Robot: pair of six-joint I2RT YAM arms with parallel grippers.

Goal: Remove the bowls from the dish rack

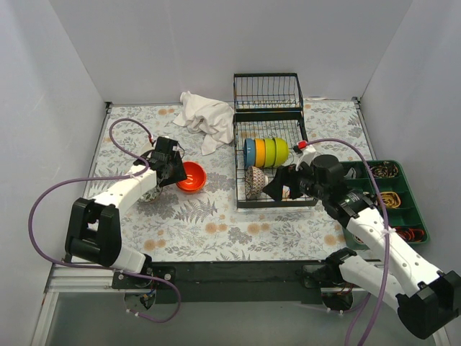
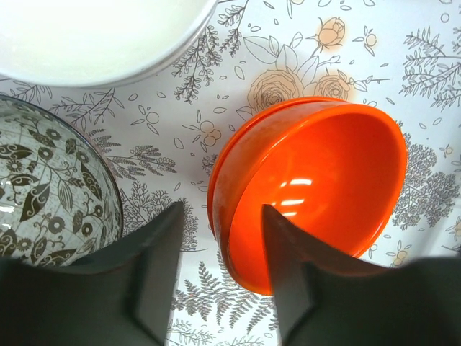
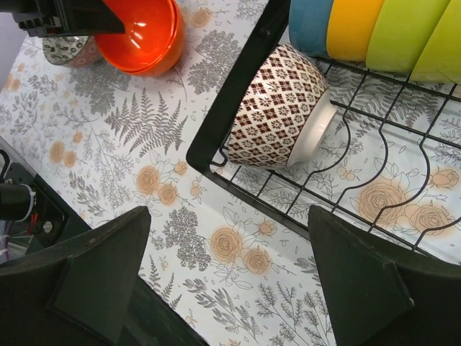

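Note:
The black wire dish rack (image 1: pixel 236 169) holds a blue bowl (image 1: pixel 250 152), an orange-yellow bowl (image 1: pixel 260 152) and two green bowls (image 1: pixel 276 151) on edge. A brown-and-white patterned bowl (image 1: pixel 253 182) lies on its side at the rack's front left corner (image 3: pixel 281 108). Two nested red-orange bowls sit on the table. My left gripper (image 2: pixel 223 238) is open, with one finger inside and one outside the upper bowl's rim (image 2: pixel 310 187). My right gripper (image 3: pixel 229 216) is wide open and empty, above the front part of the rack.
A black-and-white floral bowl (image 2: pixel 50 187) and a white bowl (image 2: pixel 94 36) sit on the table beside the red-orange ones. A crumpled white cloth (image 1: pixel 205 115) lies at the back. A green compartment tray (image 1: pixel 414 209) is on the right. A raised wire basket (image 1: pixel 267 91) stands behind the rack.

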